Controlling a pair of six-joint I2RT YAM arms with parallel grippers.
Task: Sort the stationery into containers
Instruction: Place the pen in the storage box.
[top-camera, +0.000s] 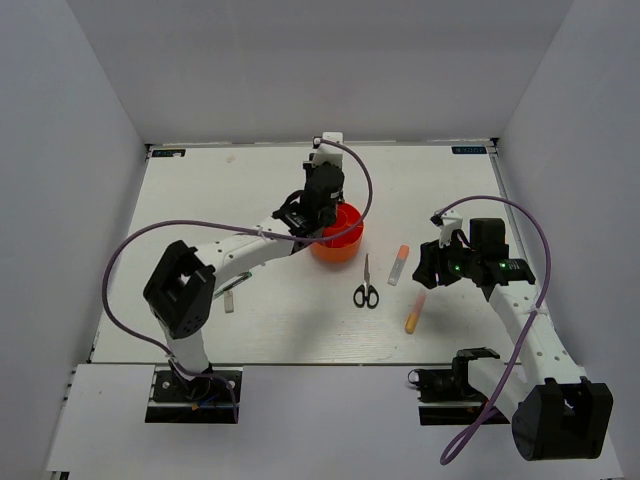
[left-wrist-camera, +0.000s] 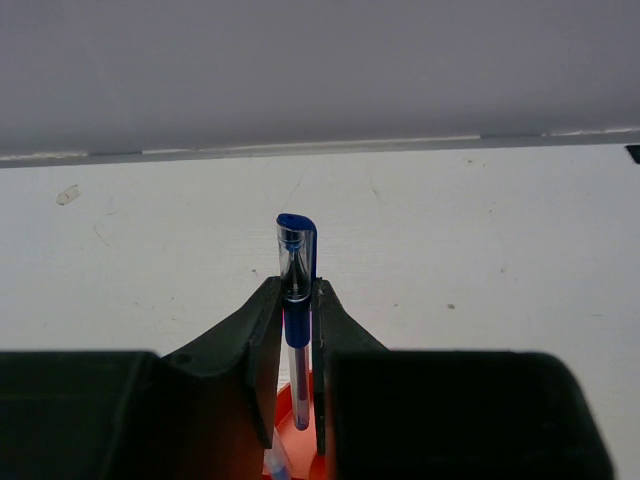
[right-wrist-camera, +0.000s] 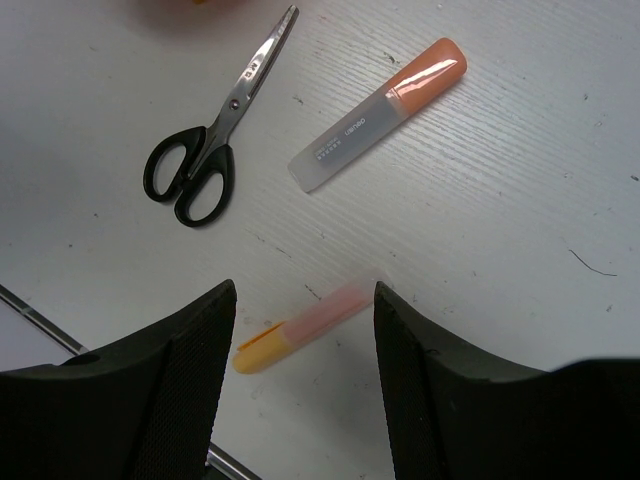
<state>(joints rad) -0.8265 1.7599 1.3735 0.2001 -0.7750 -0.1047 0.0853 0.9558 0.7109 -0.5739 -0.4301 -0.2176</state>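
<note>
Pen, slim, blue, clear-capped end up, pinched in left gripper, seemingly over red-orange tub, right gripper part open

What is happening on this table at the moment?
The left tool is shut on a blue pen, held upright just above the red-orange tub. The pen's lower end is hidden, so I cannot tell whether it is inside. The right tool is open and hovers over the orange-yellow highlighter. The black-handled scissors and the white marker lie nearby on the table, not yet sorted.
</note>
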